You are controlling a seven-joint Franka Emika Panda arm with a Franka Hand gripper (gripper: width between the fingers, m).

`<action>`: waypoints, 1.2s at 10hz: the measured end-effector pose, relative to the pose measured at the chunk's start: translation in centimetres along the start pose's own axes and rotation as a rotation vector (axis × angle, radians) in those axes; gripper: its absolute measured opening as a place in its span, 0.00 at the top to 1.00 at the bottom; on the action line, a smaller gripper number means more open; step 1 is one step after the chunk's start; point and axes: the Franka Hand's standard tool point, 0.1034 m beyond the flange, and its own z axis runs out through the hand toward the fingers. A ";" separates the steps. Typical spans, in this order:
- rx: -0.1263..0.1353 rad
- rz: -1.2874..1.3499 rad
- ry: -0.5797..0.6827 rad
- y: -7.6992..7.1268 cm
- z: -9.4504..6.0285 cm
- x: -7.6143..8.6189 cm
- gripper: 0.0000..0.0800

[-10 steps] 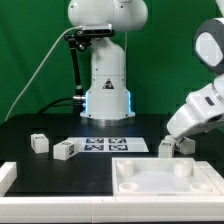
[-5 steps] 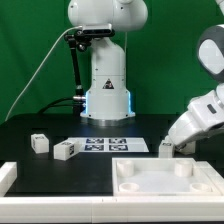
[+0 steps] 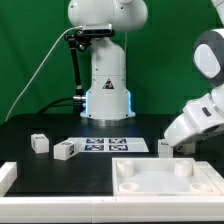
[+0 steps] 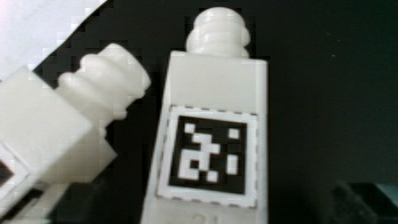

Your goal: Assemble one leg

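The leg (image 4: 214, 140) lies flat on the desk (image 3: 20, 150), near the panel (image 3: 165, 180), threaded end exposed. The claw (image 3: 177, 142) hangs low over it, presumably to align a grasp. Finger spacing cannot be determined from either view.

The black table (image 3: 30, 165) carries two small white tagged plastic legs (image 3: 65, 150) at the exterior view's left, the marker board (image 3: 113, 145) centrally, and a large white rimmed panel (image 3: 150, 180) near right.
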 end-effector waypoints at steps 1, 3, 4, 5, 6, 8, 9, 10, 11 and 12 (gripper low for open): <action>0.000 0.000 0.000 0.0 0.0 0.0 0.46; 0.000 0.000 0.000 0.0 0.0 0.0 0.64; 0.000 0.000 0.000 0.0 0.0 0.0 0.64; 0.000 0.000 0.000 0.0 0.0 0.0 0.64; 0.000 0.000 0.000 0.0 0.0 0.0 0.64; 0.004 -0.006 -0.004 0.0 -0.1 -0.1 0.64; 0.033 -0.019 -0.023 0.0 -1.4 -1.1 0.64; 0.072 -0.007 -0.029 0.1 -3.8 -2.5 0.64; 0.090 0.001 -0.032 0.2 -5.2 -3.4 0.64; 0.106 0.013 -0.055 0.6 -7.2 -4.9 0.64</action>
